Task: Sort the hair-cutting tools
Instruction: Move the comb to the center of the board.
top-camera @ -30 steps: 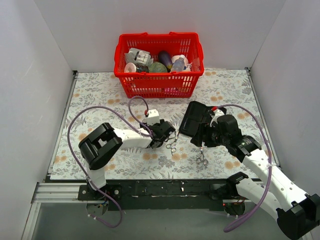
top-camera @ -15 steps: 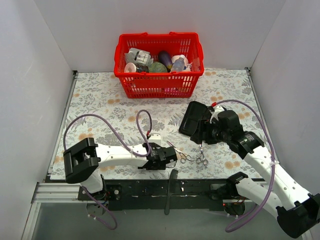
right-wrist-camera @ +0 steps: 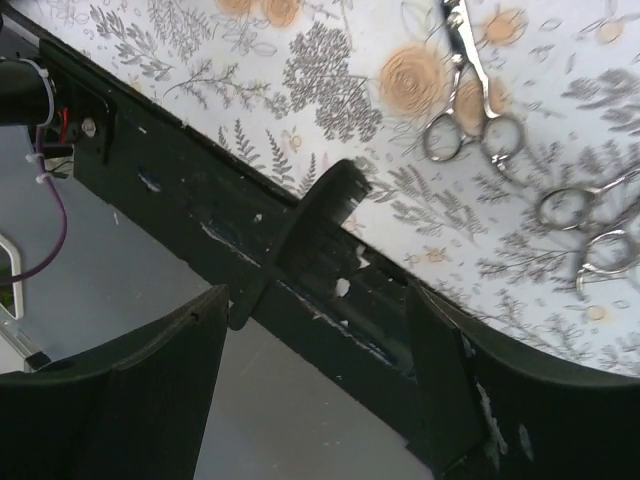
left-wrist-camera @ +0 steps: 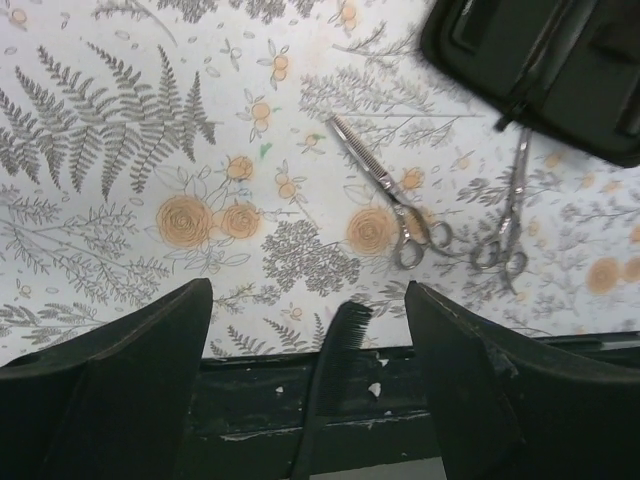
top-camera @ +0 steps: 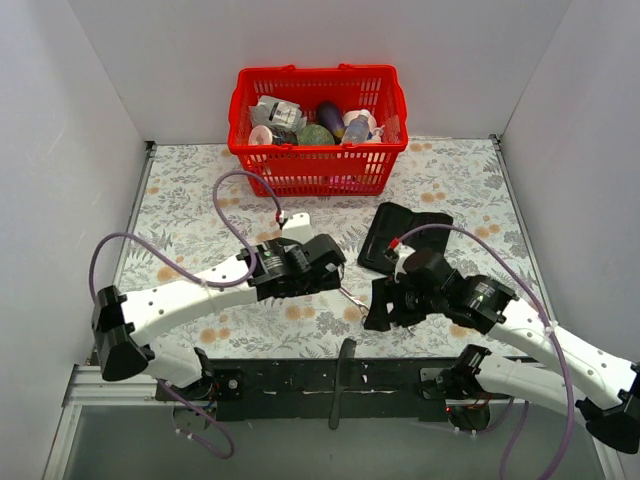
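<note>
White-walled booth. Floral cloth [top-camera: 200, 190] over the table, red basket [top-camera: 316, 72] of bottles and packets at the far side, flat black case [top-camera: 405, 225] right of centre.

Tools, all near the front edge:
- first scissors [left-wrist-camera: 385, 185]: flat on the cloth, closed blades angled away from the rings.
- second scissors [left-wrist-camera: 510, 215]: just beside, tip up against the case; rings of the two pairs close together, contact not certain.
- comb [left-wrist-camera: 335, 370]: toothed end just onto the cloth edge, the rest lying out across the black rail [top-camera: 260, 380].

Left gripper [left-wrist-camera: 308, 295]: spread wide, empty, looking down on the comb's toothed end. Right gripper [right-wrist-camera: 318, 300]: spread wide too, nothing pinched, above the comb and rail.

Handling, judged only:
- Scissors probably light, rigid and slick; thin and flush to the cloth, so hard to get under. Best pinched across the pivot or shank rather than the rings or tips.
- Comb likely light, stiff, slightly springy, narrow. Best taken across the spine near mid-length; some risk of tipping off the rail if nudged.
</note>
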You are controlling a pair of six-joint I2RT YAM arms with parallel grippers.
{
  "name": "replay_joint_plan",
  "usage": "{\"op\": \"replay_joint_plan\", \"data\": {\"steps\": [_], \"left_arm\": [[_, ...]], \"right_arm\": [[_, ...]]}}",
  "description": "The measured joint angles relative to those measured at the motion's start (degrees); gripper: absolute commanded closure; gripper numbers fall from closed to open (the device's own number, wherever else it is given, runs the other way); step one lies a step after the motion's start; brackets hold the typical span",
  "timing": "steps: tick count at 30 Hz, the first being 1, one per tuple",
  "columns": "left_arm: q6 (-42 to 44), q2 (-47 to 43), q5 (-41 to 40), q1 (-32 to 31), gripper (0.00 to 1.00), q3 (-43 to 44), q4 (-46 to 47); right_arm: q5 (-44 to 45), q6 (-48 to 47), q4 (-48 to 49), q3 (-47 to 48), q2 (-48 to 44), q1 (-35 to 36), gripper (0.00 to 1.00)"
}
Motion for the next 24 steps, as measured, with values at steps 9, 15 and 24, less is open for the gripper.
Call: {"op": "replay_joint_plan", "data": {"steps": [9,15,24], "left_arm": [[9.16,-14.4,11.26,11.69,0.15,2.84,6.62],[10.95,-19.74,15.28,11.91,0.13,3.17,7.76],[11.65,-22.97,18.03,11.91,0.13,-0.37,7.61]], "right_arm": [[12.31,19.23,2.64,-1.64,12.02,22.16,0.18],[17.77,31.26,3.69,-1.33,24.5,27.39,0.13],[21.27,40.89,0.79,12.31,39.52,29.22,0.11]]}}
